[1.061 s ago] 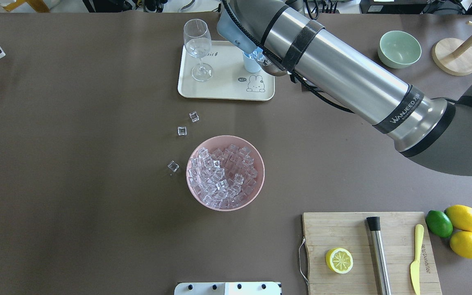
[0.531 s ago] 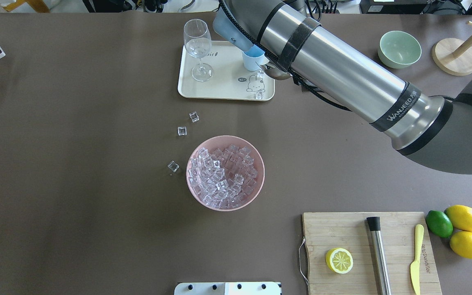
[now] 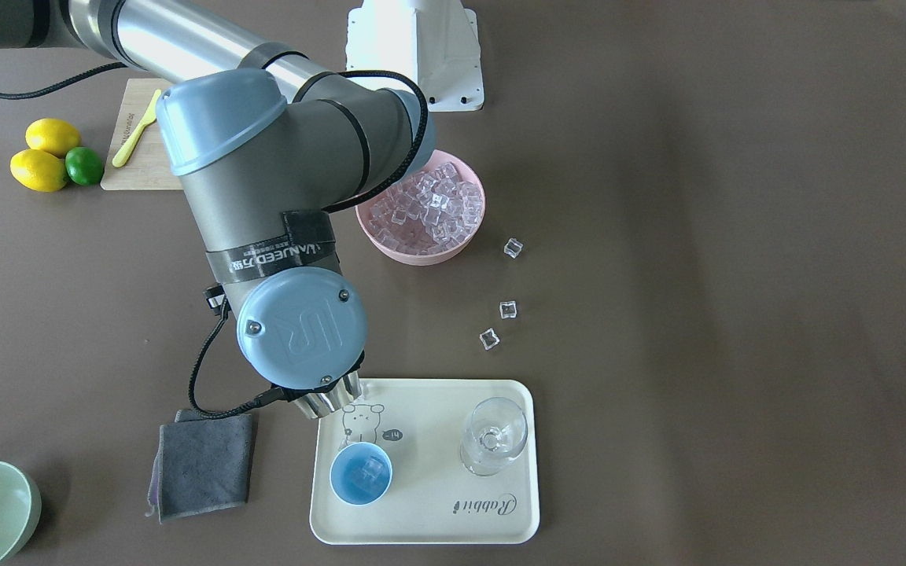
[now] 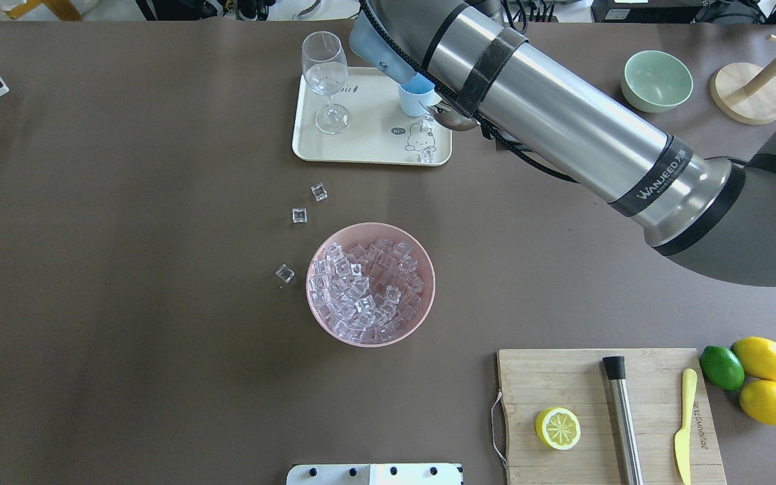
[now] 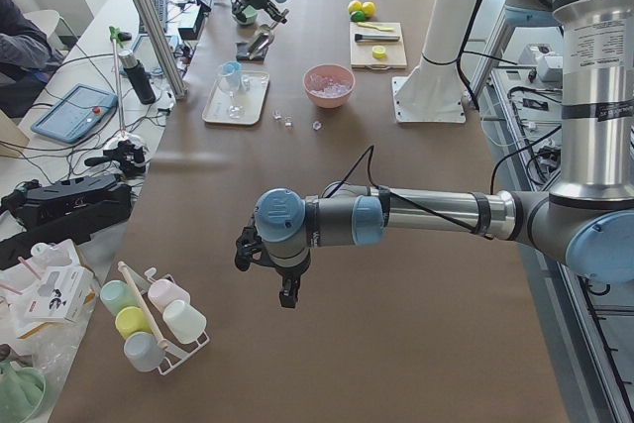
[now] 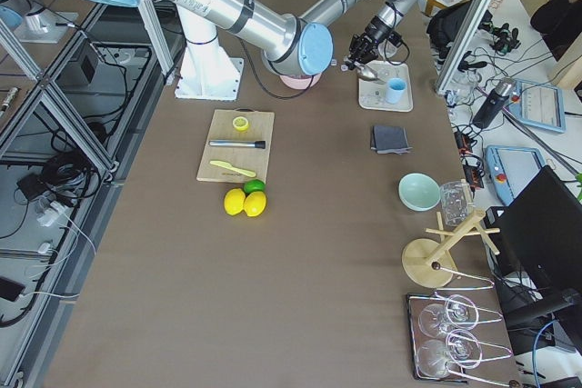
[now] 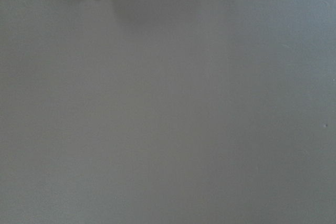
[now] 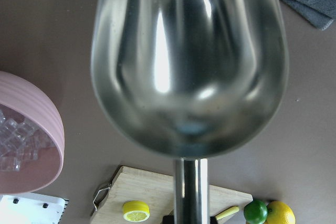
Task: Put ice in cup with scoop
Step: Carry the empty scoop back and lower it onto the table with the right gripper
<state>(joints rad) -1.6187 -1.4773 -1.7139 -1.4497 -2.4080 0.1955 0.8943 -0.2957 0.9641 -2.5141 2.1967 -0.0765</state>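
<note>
Our right jaws clamp the handle of the scoop, its empty trough poised just beside the cup on the tray so ice drops inside, where some lies; our left jaws are empty, but we cannot tell whether they are open or closed.

On tray cup beside glass, ice in bowl nearer robot, scoop over tray edge by cup

Glass nr cup on tray
</note>
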